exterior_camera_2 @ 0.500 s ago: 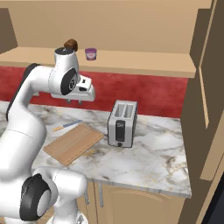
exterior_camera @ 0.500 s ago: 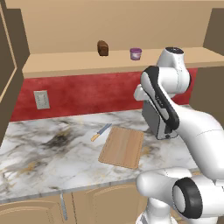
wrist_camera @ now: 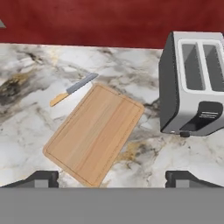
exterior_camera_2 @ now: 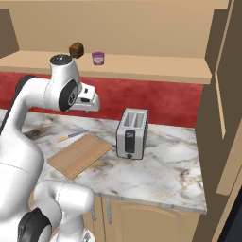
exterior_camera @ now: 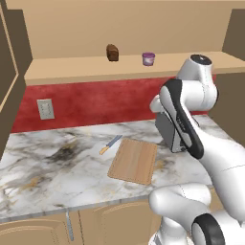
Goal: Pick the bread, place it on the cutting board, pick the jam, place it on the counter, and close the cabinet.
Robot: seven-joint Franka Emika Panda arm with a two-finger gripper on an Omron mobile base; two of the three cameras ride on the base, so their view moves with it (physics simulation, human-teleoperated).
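Note:
On the open cabinet's shelf (exterior_camera: 95,72) sits the dark brown bread (exterior_camera: 113,52), with the purple jam (exterior_camera: 149,59) a short way to its right; both also show as bread (exterior_camera_2: 76,49) and jam (exterior_camera_2: 98,57). The wooden cutting board (exterior_camera: 133,161) lies bare on the marble counter (exterior_camera: 43,177). My gripper (exterior_camera_2: 90,109) hangs above the counter, well below the shelf, open and holding nothing. In the hand view the fingertips (wrist_camera: 41,178) stand wide apart over the cutting board (wrist_camera: 94,133).
A silver toaster (exterior_camera_2: 132,133) stands right of the board, close to my hand, and a knife (exterior_camera: 110,144) lies at the board's far left corner. Cabinet doors hang open at the left (exterior_camera: 7,72) and right (exterior_camera_2: 227,94). A wall outlet (exterior_camera: 46,109) sits on the red backsplash.
The arm's upper joints have shifted slightly, with the hand staying over the board. The jaws stay open; bread, jam and board have not moved.

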